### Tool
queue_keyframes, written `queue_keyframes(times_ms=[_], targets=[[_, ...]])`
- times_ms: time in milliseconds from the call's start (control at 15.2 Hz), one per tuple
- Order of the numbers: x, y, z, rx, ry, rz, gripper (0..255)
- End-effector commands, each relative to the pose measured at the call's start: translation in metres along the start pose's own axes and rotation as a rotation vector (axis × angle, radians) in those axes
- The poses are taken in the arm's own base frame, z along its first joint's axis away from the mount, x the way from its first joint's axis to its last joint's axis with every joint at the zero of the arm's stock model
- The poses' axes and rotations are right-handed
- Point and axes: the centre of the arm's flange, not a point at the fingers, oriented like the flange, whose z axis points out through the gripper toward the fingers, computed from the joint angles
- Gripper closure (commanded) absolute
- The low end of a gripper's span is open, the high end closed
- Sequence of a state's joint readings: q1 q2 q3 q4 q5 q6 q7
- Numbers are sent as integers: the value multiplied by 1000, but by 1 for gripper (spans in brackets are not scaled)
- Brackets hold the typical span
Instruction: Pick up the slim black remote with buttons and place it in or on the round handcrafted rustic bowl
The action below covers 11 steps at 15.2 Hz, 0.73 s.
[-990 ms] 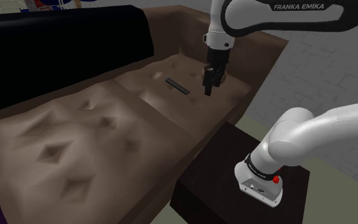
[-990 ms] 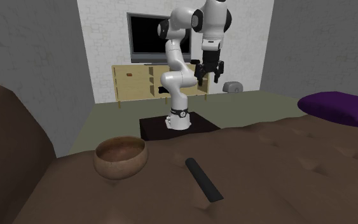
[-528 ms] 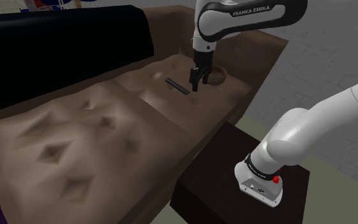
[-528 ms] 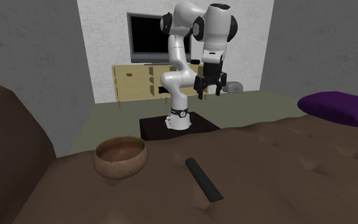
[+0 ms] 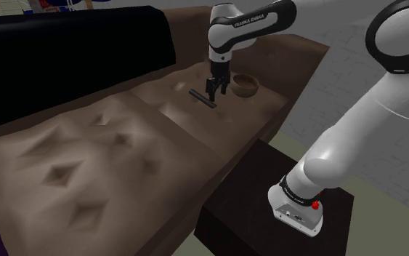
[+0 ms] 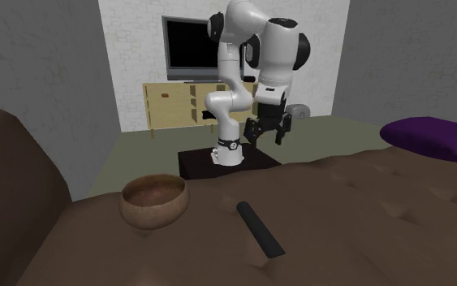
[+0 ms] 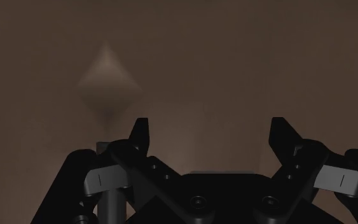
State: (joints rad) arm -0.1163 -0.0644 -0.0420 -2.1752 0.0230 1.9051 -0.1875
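Brown tufted upholstery of the sofa (image 5: 86, 160) carries both task items. The slim black remote (image 5: 203, 97) lies flat on the seat cushion. The round brown bowl (image 5: 244, 86) sits near it toward the shoulder view's right, not touching it. The gripper (image 5: 217, 90) hangs over the seat on the robot's side of the remote, close to its bowl-side end. Its fingers point down and stand apart with nothing between them; past them the wrist view shows bare cushion and one tufted dimple (image 7: 107, 83). Assessment: the approach to the grasp is in hand, with nothing lifted or placed. The next move calls for a small sideways shift to centre over the remote, the finger span set across its narrow width, then a descent and a closing. The soft cushion may let so thin an item sink, so a low grasp is advised. No obstruction is seen on that path, though the bowl's rim will need clearance during transfer. Elsewhere: a purple cushion (image 6: 433, 136), a television (image 6: 190, 45) above a pale sideboard (image 6: 186, 101).
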Motion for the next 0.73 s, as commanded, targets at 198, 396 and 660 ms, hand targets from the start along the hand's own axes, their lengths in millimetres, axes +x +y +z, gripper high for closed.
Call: queue_keyframes(times_ms=[198, 396, 660], targets=[[52, 36, 20, -7, -3, 24, 0], [83, 57, 32, -11, -4, 38, 0], [123, 86, 48, -16, -6, 57, 0]])
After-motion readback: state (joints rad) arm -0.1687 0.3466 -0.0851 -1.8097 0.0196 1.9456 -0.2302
